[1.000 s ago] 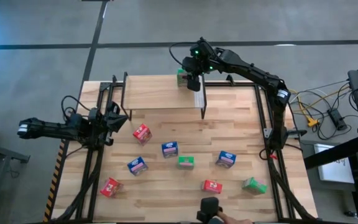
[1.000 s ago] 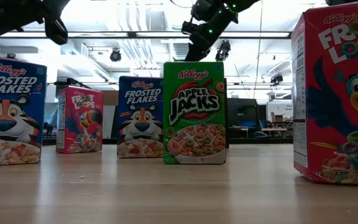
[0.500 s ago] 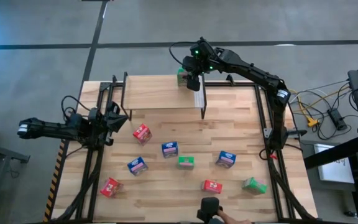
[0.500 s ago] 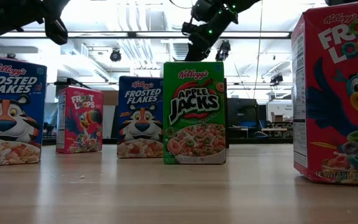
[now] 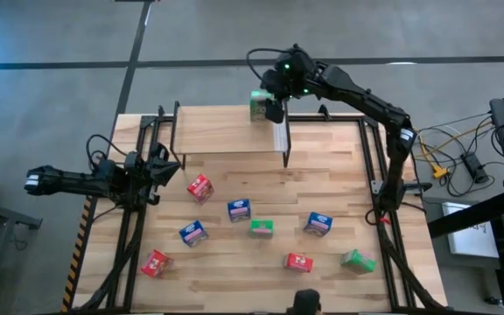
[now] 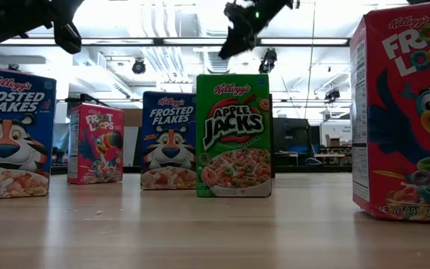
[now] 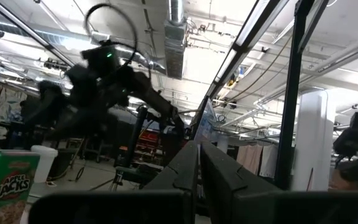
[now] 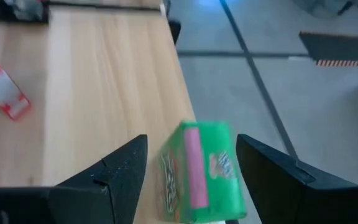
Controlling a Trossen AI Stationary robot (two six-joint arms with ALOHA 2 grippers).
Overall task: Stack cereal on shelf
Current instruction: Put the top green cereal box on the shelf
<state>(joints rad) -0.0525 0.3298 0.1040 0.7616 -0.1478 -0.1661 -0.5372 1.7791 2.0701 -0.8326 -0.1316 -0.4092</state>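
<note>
Since the earlier frame the right gripper (image 5: 276,94) has lifted up and back from the green cereal box (image 5: 259,107), its fingers now spread with nothing between them. That box stands alone on the shelf (image 5: 226,131), at its far right corner, so one placement looks finished, though blur leaves its exact footing unclear. Its pink-and-green printed face shows in the right wrist view. Eight boxes remain on the worktop (image 5: 339,188). The left gripper (image 5: 166,166) waits pressed together at the left edge
</note>
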